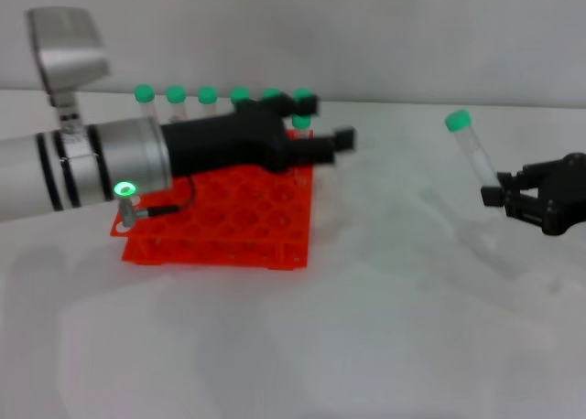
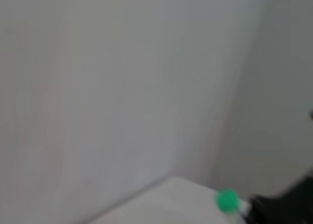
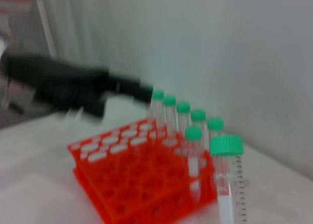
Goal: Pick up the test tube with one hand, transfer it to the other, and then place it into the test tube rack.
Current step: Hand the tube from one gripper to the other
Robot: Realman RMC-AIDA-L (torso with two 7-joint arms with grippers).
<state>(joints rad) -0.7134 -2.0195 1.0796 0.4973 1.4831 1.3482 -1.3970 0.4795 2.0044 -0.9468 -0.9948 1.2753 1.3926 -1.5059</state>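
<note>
The test tube [image 1: 476,158], clear with a green cap, tilts above the table at the right, and my right gripper [image 1: 501,198] is shut on its lower end. The right wrist view shows the same tube [image 3: 228,185] close up. My left gripper [image 1: 322,134], black on a silver wrist with a green light, reaches over the orange-red test tube rack [image 1: 229,222], fingers apart and nothing in them. It stays well left of the tube. In the left wrist view the tube's green cap [image 2: 227,200] shows next to the dark right gripper [image 2: 286,204].
Several green-capped tubes [image 1: 207,96] stand along the rack's far side, right behind my left gripper; the right wrist view shows those tubes [image 3: 183,116] too. The rack [image 3: 142,180] sits on a white table [image 1: 366,327] against a pale wall.
</note>
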